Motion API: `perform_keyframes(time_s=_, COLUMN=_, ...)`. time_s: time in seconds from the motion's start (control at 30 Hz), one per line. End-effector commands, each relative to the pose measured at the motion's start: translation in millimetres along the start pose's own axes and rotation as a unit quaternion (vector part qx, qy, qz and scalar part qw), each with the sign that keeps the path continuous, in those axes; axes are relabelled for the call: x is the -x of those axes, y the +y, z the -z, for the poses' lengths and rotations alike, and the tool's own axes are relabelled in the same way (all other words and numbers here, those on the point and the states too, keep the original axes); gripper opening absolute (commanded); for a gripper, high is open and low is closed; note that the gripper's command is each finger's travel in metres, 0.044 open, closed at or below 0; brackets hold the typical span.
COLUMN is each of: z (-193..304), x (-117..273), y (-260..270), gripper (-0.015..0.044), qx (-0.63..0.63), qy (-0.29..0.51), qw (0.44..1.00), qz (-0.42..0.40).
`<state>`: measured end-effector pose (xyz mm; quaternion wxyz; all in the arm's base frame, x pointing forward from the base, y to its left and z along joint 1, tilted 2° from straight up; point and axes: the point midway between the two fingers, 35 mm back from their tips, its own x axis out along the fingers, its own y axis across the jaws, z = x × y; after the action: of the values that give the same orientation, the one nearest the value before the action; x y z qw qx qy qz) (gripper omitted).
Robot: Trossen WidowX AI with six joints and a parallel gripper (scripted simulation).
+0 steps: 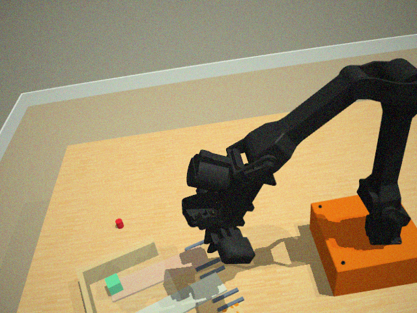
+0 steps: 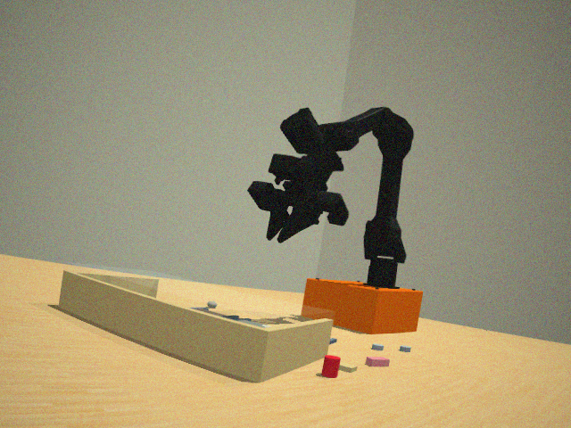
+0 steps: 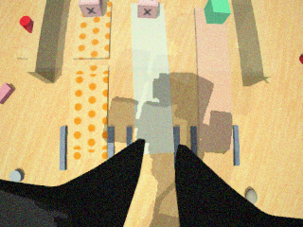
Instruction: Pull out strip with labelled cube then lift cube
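My gripper (image 2: 274, 240) (image 3: 161, 148) is empty above the strips' near ends, its fingers a small gap apart. In the wrist view, a white strip with orange dots (image 3: 91, 113) at left has a cross gap, so it is in two pieces; a pink cube marked X (image 3: 91, 8) is at its far end. The pale mint strip (image 3: 148, 43) (image 1: 165, 304) in the middle shows no gap, though shadows cover its near half; another pink X cube (image 3: 148, 9) is at its far end. The pink strip (image 3: 212, 52) (image 1: 144, 276) at right carries a plain green cube (image 3: 218, 11) (image 1: 113, 283).
Tan walls (image 1: 117, 259) (image 2: 161, 326) (image 3: 52, 38) surround the strips' far ends. Slate rails (image 3: 62, 148) flank their near ends. A red cylinder (image 1: 119, 223) (image 2: 331, 366) (image 3: 26, 23) and a pink block (image 2: 376, 361) (image 3: 6, 93) lie outside. A grey pebble (image 3: 251, 195) lies at right.
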<state>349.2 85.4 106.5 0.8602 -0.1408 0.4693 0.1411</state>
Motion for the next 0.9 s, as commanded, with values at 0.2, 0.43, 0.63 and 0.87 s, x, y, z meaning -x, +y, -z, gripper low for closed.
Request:
perform_keyframes(time_s=0.2, z=11.2, x=-68.8, y=-6.9, gripper=0.0000, qx=0.081, qy=0.223, qw=0.970, qz=-0.059)
perform_keyframes(time_s=0.43, z=12.9, x=-73.0, y=-7.2, gripper=0.0000, qx=0.086, qy=0.236, qw=0.966, qz=-0.064)
perform_keyframes(time_s=0.63, z=15.4, x=-79.6, y=-6.5, gripper=0.0000, qx=0.086, qy=0.236, qw=0.966, qz=-0.064)
perform_keyframes(time_s=0.87, z=19.8, x=-90.3, y=-5.1, gripper=0.0000, qx=0.086, qy=0.236, qw=0.966, qz=-0.064)
